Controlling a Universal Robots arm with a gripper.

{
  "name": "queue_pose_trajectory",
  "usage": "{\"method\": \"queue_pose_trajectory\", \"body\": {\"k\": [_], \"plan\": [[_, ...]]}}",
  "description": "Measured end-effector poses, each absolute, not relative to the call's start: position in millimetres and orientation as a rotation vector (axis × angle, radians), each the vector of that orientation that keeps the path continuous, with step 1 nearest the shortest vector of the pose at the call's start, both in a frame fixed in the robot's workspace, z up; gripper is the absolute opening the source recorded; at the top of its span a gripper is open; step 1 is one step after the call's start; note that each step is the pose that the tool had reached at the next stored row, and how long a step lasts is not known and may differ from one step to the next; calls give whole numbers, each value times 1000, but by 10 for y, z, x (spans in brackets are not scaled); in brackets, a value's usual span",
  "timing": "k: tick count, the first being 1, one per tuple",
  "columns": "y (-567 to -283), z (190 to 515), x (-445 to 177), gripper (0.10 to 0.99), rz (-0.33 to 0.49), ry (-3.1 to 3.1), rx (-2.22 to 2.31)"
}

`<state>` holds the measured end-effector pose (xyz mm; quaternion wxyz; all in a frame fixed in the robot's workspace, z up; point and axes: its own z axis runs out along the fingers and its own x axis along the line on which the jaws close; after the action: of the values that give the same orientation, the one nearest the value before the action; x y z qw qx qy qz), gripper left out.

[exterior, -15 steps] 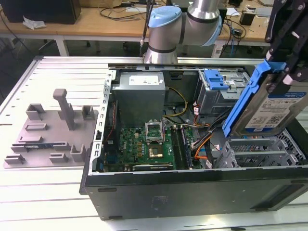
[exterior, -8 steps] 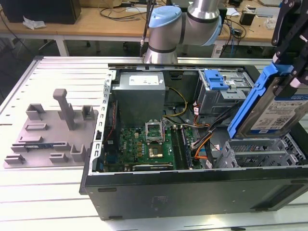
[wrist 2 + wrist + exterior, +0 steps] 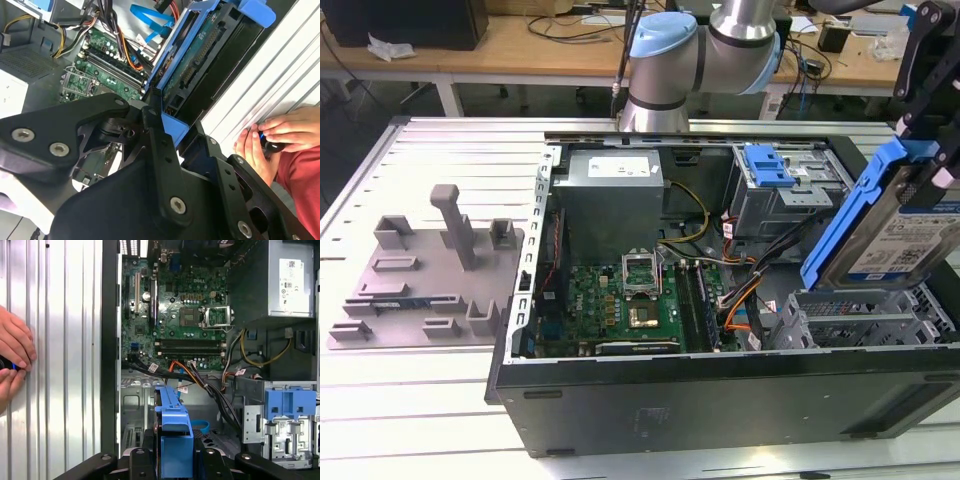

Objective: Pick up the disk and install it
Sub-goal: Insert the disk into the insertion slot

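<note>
The disk (image 3: pixel 905 235) is a silver-grey drive with a white and blue label in a blue carrier bracket (image 3: pixel 850 215). It hangs tilted above the empty metal drive cage (image 3: pixel 860 320) at the exterior view's right end of the open computer case (image 3: pixel 720 390). My gripper (image 3: pixel 928 140) is half open around its upper end. The second wrist view shows the disk's (image 3: pixel 200 65) green circuit underside beyond black fingers (image 3: pixel 152 130). In the first wrist view the carrier's blue edge (image 3: pixel 172 427) stands between the gripper's (image 3: pixel 172 462) links, over the cage floor.
Inside the case lie the motherboard (image 3: pixel 630 300), the power supply (image 3: pixel 610 190), orange and black cables (image 3: pixel 740 300) and a second bay with a blue bracket (image 3: pixel 770 165). A grey fixture tray (image 3: pixel 430 270) sits left of the case. A person's hands (image 3: pixel 270 135) rest on the ribbed table.
</note>
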<state>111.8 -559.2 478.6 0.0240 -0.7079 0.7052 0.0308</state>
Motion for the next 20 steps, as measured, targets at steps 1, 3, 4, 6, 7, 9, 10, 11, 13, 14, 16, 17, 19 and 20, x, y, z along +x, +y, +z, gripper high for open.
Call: {"method": "queue_pose_trajectory", "body": {"k": [1, 3, 4, 6, 7, 9, 10, 11, 13, 14, 16, 17, 19, 20], "plan": [[-5592, 4785, 1121, 369, 95, 2183, -2190], [-5592, 4786, 1125, 369, 95, 2184, -2189], [-5592, 4786, 1126, 369, 95, 2184, -2189], [-5593, 4786, 1129, 369, 95, 2184, -2189], [-5593, 4786, 1129, 369, 95, 2184, -2189], [-5593, 4784, 1130, 369, 95, 2184, -2189], [-5593, 4779, 1129, 369, 95, 2184, -2189], [-5593, 4776, 1130, 369, 95, 2184, -2189], [-5597, 4767, 1136, 369, 95, 2184, -2189], [-5597, 4762, 1142, 369, 95, 2184, -2189], [-5597, 4760, 1143, 369, 95, 2184, -2189], [-5597, 4759, 1143, 369, 94, 2184, -2189], [-5597, 4760, 1143, 369, 88, 2188, -2192], [-5596, 4757, 1143, 369, 84, 2190, -2194]]}}
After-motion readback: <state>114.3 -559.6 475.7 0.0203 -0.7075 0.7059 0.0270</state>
